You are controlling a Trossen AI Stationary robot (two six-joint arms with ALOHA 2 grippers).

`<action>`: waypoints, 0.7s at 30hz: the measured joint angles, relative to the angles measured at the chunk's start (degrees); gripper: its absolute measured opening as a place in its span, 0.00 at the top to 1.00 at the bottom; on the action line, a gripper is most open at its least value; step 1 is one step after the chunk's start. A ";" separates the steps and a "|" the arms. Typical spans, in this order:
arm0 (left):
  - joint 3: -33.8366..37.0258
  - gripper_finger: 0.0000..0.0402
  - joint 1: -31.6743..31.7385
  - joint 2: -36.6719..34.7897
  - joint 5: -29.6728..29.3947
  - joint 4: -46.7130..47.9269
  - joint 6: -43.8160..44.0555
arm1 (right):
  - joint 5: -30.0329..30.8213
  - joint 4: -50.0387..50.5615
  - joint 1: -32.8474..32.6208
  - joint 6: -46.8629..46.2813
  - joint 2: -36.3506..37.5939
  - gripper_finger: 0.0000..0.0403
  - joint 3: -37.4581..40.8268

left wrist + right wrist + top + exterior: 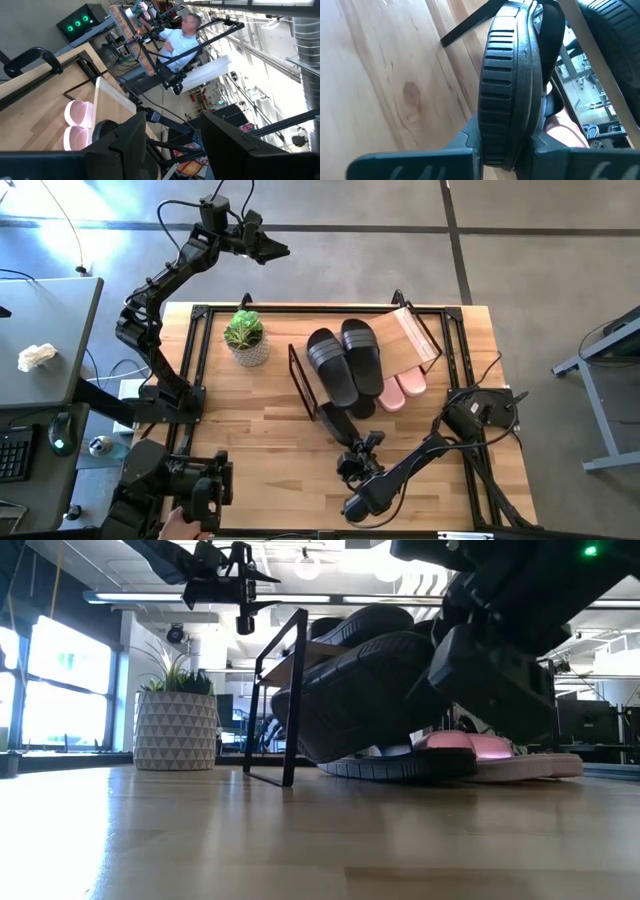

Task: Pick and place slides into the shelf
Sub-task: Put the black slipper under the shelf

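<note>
Between the right hand's (507, 145) closed fingers, a black slide (512, 80) stands edgewise.

Black ribbed slides (345, 360), pale pink slides (402, 389), white triangle-patterned plant pot (175, 730), light wood table (250, 430).

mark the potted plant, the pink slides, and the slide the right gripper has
potted plant (245, 332): high view, leaves.
pink slides (402, 390): high view, toe ends.
held black slide (507, 85): right wrist view, ribbed sole edge.

Overhead, table-level, 2 wrist close-ups
</note>
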State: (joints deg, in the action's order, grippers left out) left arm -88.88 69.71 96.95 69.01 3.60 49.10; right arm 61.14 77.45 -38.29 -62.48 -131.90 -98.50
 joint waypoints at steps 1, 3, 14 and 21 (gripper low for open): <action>0.00 0.57 0.00 0.00 0.00 0.00 0.00 | 0.01 -0.07 0.10 0.02 0.00 0.91 0.00; 0.00 0.57 0.00 0.00 0.00 0.00 0.00 | 0.02 -0.20 0.45 0.08 0.00 0.91 0.00; 0.00 0.57 0.00 0.00 0.00 0.00 0.17 | -2.30 -4.97 3.38 6.83 0.00 0.91 0.00; 0.00 0.57 0.00 0.00 0.00 0.00 0.17 | -4.79 -6.09 4.75 7.57 -0.13 0.91 0.00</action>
State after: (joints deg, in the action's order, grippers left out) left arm -88.88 69.71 96.95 69.01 3.60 49.28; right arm 56.35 71.36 -33.54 -54.90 -132.03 -98.50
